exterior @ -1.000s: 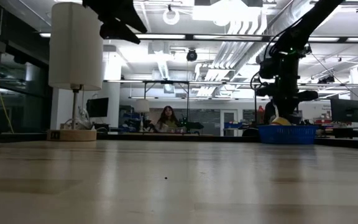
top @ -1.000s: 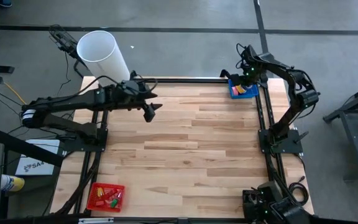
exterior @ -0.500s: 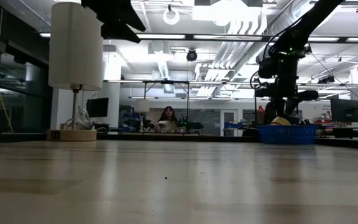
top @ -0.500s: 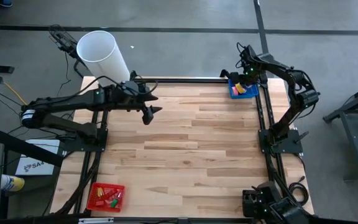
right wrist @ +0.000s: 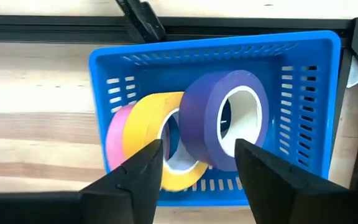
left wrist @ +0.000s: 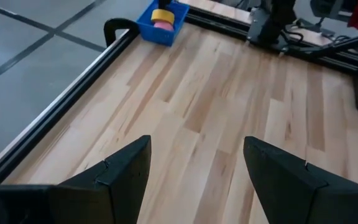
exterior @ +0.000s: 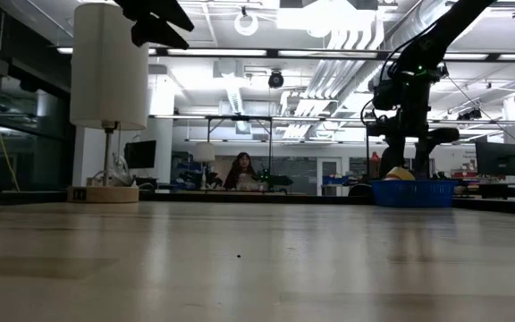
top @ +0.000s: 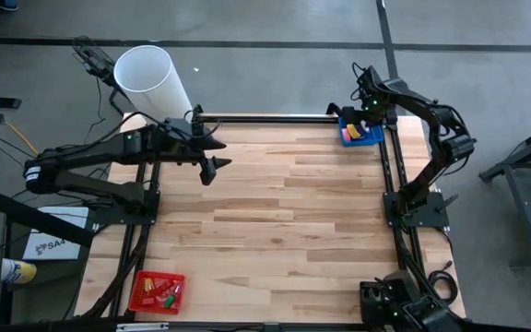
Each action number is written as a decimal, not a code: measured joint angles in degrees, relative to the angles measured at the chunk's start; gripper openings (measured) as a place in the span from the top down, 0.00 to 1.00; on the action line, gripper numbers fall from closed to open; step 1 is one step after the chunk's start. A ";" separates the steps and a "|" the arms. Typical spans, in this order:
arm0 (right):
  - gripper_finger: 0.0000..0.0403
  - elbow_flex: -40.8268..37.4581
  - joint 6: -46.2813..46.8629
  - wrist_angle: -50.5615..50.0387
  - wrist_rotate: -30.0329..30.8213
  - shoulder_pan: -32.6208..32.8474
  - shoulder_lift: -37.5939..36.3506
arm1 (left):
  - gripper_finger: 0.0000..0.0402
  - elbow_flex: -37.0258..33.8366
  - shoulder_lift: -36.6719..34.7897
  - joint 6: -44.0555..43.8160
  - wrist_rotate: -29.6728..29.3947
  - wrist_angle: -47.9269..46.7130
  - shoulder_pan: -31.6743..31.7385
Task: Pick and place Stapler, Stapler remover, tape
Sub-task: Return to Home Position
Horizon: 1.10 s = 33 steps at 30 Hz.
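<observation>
A blue basket (right wrist: 216,43) stands at the table's far right corner (top: 369,136). In it stand three tape rolls on edge: a pink one (right wrist: 114,140), a yellow one (right wrist: 140,124) and a purple one (right wrist: 204,106), which leans on the yellow one. My right gripper (right wrist: 197,158) hangs open just above them, pointing down, one finger to each side of the purple roll's near edge. My left gripper (top: 207,169) is open in the air over the table's far left part, nothing between its fingers (left wrist: 194,155). I see no stapler or stapler remover that I can tell as such.
A white lamp shade (top: 150,81) stands at the far left corner. A red basket (top: 157,290) with small coloured things sits at the near left corner. Black frame rails (top: 265,118) run along the table's edges. A person (exterior: 240,170) sits in the room beyond.
My right gripper has opened above the blue basket, staying in place. My left gripper has drawn back a little toward the table's left edge, still open.
</observation>
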 joint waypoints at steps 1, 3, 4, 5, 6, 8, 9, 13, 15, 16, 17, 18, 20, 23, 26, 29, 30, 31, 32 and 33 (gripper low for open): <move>0.53 0.02 -0.02 -0.13 -0.28 0.00 -0.41 | 0.38 0.00 -0.43 -0.02 0.13 -0.14 0.00; 0.52 0.02 0.08 -0.52 -0.64 0.06 -1.58 | 0.38 0.00 -1.07 -0.58 0.23 -0.40 0.00; 0.52 0.02 0.25 -0.91 -0.85 0.26 -2.39 | 0.38 0.00 -1.39 -1.16 0.23 -0.78 0.00; 0.52 0.02 0.34 -1.27 -0.90 0.49 -3.26 | 0.38 0.00 -1.64 -1.67 0.23 -1.47 0.00; 0.52 0.02 0.37 -1.63 -0.84 0.82 -4.28 | 0.38 0.00 -1.90 -1.84 0.24 -1.94 0.00; 0.52 0.02 0.34 -2.10 -0.83 1.92 -6.73 | 0.38 0.00 -2.65 -1.95 0.28 -3.19 -0.02; 0.52 0.03 0.36 -2.32 -0.86 2.57 -8.09 | 0.38 0.00 -2.99 -1.97 0.28 -3.80 -0.03; 0.52 0.04 0.48 -2.36 -0.88 6.09 -14.31 | 0.38 0.00 -4.66 -1.97 0.28 -5.70 -0.03; 0.52 0.04 0.44 -2.06 -0.57 8.46 -17.63 | 0.38 0.00 -5.61 -1.99 0.27 -6.10 -0.22; 0.52 0.04 0.39 -1.71 0.17 9.86 -19.28 | 0.38 0.00 -6.06 -1.99 -0.05 -6.32 -0.61; 0.52 0.04 0.37 -1.35 1.22 11.49 -20.89 | 0.38 -0.22 -6.47 -1.98 -0.79 -6.23 -1.29; 0.52 0.06 0.34 -1.05 2.54 13.42 -22.51 | 0.38 -0.85 -7.06 -1.99 -1.88 -5.73 -2.12; 0.52 0.07 -0.35 -0.73 4.08 17.88 -25.38 | 0.38 -2.98 -8.48 -2.00 -3.46 -4.37 -3.97; 0.52 0.09 -0.60 -0.19 4.72 25.75 -28.55 | 0.38 -7.74 -10.89 -2.97 -4.09 0.74 -7.19; 0.52 0.09 -1.39 2.59 5.06 34.18 -29.89 | 0.38 -12.96 -13.18 -5.07 -4.27 6.68 -10.62; 0.52 0.02 -2.93 5.57 7.05 42.08 -29.83 | 0.38 -17.82 -15.24 -7.07 -4.41 12.42 -14.24; 0.52 -0.45 -3.07 7.72 8.00 44.63 -29.82 | 0.38 -19.17 -15.88 -7.97 -4.65 13.94 -15.51; 0.52 -1.67 -2.79 11.16 8.39 46.90 -30.13 | 0.38 -20.35 -16.46 -8.65 -4.95 15.34 -16.87; 0.52 -3.56 -2.19 15.03 8.34 49.07 -30.82 | 0.38 -21.56 -17.13 -9.31 -5.16 16.71 -18.26; 0.52 -6.27 -1.67 19.29 8.07 50.76 -31.70 | 0.38 -22.73 -17.80 -9.78 -5.87 17.91 -19.71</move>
